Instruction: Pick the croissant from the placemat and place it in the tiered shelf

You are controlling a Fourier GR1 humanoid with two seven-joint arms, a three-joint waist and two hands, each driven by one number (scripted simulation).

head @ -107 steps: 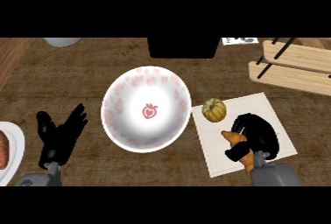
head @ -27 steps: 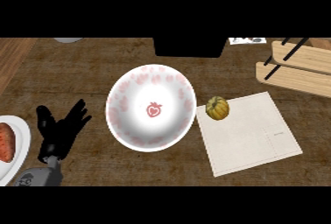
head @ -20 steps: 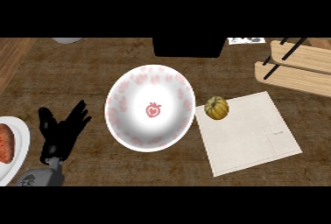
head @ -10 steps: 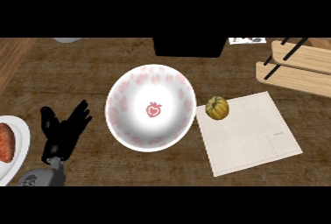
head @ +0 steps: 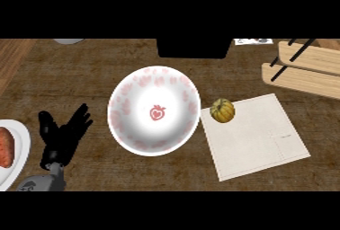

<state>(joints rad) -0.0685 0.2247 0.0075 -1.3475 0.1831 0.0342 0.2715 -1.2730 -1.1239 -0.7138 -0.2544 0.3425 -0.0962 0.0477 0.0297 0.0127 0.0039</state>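
- Task item location: no croissant is visible. The placemat (head: 256, 134), right of centre on the tabletop (head: 86, 81), carries only a small round yellow-orange gourd-like item (head: 222, 110) at its far-left corner.
- The croissant may be out of view or hidden; the head view does not show which.
- Target: the tiered shelf (head: 302, 67) stands at the far right, beyond the placemat's far edge. Only its light wooden tiers and dark struts show.
- Right hand: not in view. Its state cannot be told.
- Left hand (head: 63, 137): near left, resting with fingers straight and spread, pointing away from the robot. It is released and holds nothing.
- Key relation: the large white bowl (head: 123, 105) lies between the left hand and the placemat. The shelf is well apart from the left hand, on the opposite side.
- Judgement: the placemat and shelf both lie on the right, so the right arm is the better placed for this move.
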